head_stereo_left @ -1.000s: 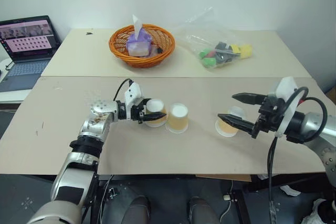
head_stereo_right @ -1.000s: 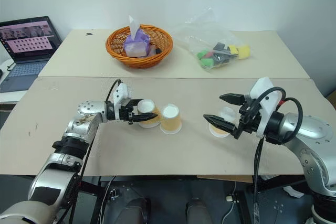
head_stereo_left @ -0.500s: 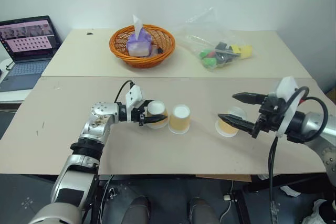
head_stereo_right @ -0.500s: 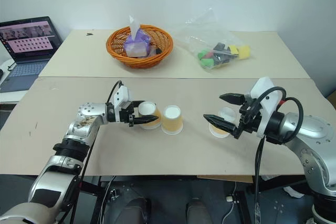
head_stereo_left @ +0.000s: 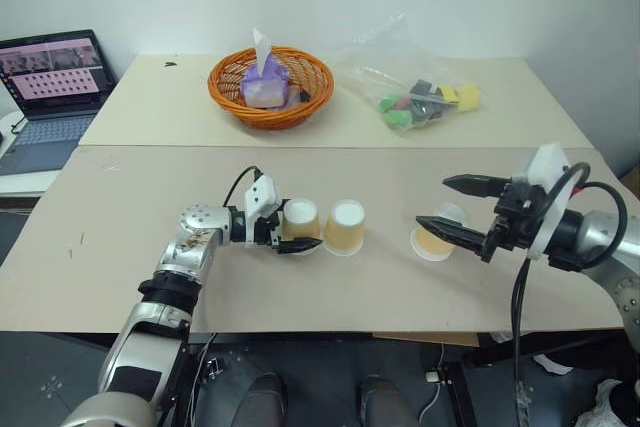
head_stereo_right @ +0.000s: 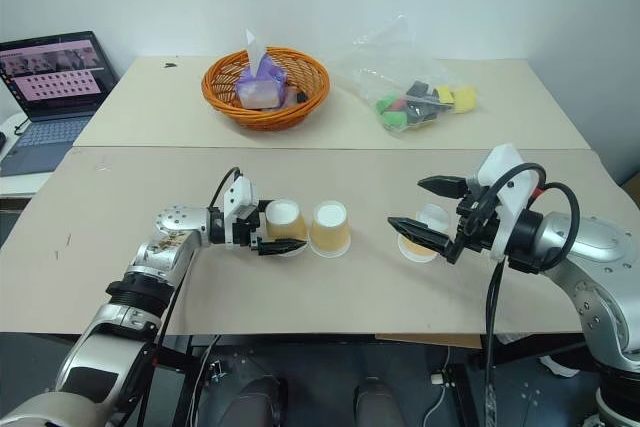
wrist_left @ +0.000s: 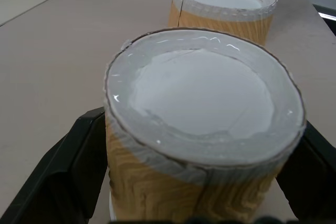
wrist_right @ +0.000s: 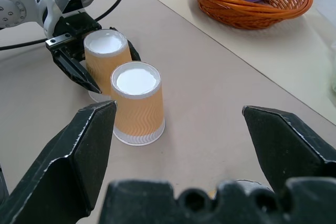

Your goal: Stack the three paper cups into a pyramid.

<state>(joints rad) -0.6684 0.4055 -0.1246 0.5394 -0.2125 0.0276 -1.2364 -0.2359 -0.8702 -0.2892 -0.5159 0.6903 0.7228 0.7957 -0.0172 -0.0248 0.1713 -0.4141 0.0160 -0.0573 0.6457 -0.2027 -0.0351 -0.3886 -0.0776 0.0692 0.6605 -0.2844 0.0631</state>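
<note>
1. The paper cups (wrist_right: 135,103) have matt tan sides printed with a wavy wood-grain pattern, and white bases with a slight sheen.
2. The basket (head_stereo_left: 270,87) is woven orange wicker, rough in texture.
3. The bag (head_stereo_left: 405,72) is clear, glossy, crinkled plastic.
4. The table (head_stereo_left: 120,247) has a smooth, matt beige top.
5. The left gripper (head_stereo_right: 275,232) has matt black plastic fingers.
</note>
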